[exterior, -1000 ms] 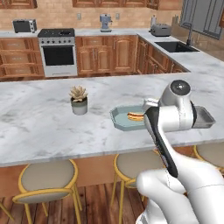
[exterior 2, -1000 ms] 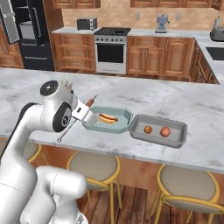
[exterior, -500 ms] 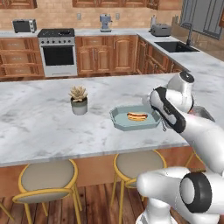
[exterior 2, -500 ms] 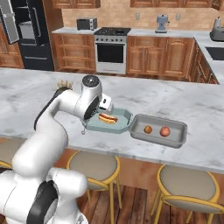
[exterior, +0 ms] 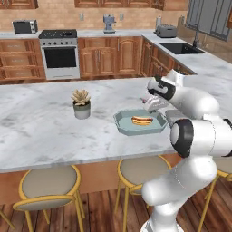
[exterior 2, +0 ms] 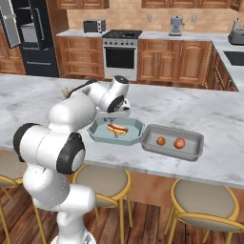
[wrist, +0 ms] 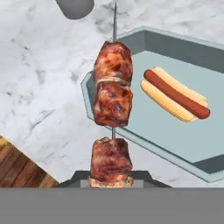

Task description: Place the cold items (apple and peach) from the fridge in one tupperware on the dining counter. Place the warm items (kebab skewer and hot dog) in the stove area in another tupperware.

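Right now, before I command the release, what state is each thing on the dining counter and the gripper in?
gripper: shut on the kebab skewer
kebab skewer: held above the teal tupperware's edge, not yet in it
teal tupperware: holds the hot dog
hot dog: lying flat in the teal tupperware
grey tupperware: holds two round fruits
two round fruits: resting apart
potted plant: upright
fridge: door open

Two shallow rectangular trays: one pale teal (exterior 2: 97,135), one greyish (exterior 2: 191,152); one hot dog in a bun (exterior 2: 117,128); one browned-meat kebab skewer (wrist: 112,109); two round reddish fruits (exterior 2: 161,141); one small potted succulent (exterior: 81,103); three tan-cushioned yellow-framed stools (exterior 2: 202,204).
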